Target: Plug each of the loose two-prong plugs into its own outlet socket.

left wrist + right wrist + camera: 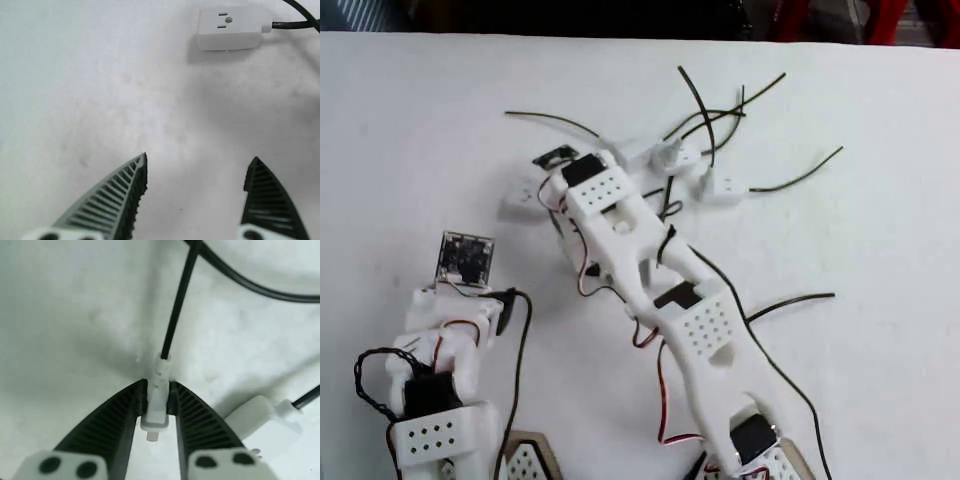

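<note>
A small white two-prong plug (156, 405) on a thin black cord (178, 302) is gripped by the right jaws over the white table (60, 315). A white rectangular outlet socket (229, 27) is seen well ahead of the left jaws, which are spread apart, with bare table between.

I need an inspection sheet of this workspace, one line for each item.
Surface: white table, faint marks.
Job's things: outlet socket lies flat, slots showing, nothing plugged in; white plug held by its body.
Clutter: other white corded pieces on the table.
Grippers: left gripper open over the table; right gripper shut on the white plug.
Cables: black cables loose, crossing near the far middle.
Surroundings: dark strip beyond the far edge, red shapes there.
</note>
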Robot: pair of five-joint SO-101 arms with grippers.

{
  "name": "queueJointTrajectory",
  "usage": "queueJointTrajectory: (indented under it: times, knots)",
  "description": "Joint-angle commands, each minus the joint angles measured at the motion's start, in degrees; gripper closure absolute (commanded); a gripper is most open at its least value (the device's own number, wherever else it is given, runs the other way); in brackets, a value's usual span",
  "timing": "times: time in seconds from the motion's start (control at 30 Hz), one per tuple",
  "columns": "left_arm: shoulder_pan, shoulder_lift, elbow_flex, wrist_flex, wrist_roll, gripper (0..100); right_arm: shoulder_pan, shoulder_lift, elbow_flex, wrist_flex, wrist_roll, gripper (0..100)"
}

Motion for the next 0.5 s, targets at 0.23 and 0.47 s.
queueJointTrajectory:
  times: [0.23, 0.47]
  knots:
    - [-0.3, -0.5, -0.3, -1.1, -0.4, 69, 0.2, -2.8, -3.9, 1.7, -0.4, 90.7]
    - [-0.3, -0.5, -0.3, -1.1, -0.4, 69, 0.3, -2.2, -7.0, 4.3, -0.4, 92.5]
